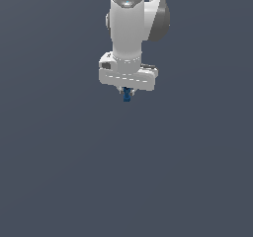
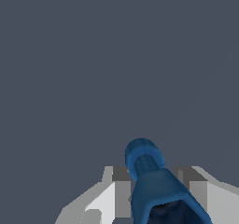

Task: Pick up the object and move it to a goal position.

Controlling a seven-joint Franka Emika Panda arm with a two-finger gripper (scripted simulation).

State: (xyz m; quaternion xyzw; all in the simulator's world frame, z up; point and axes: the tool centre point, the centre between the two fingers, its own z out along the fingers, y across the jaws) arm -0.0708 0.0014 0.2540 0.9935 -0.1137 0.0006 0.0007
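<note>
The object (image 1: 127,96) is a tiny dark blue piece with a knobbed end and a narrow waist. It hangs just under the white hand of the arm, near the middle of the exterior view. My gripper (image 1: 127,91) is shut on the object, and its short fingers are mostly hidden by the hand's wide body. In the wrist view the object (image 2: 150,176) fills the space between the two grey fingers (image 2: 120,190), with its round knob pointing away from the camera. The gripper (image 2: 156,190) presses on it from both sides.
A plain dark grey-blue background surrounds the arm (image 1: 129,28) in both views. No other thing shows, and no surface edge or goal mark can be made out.
</note>
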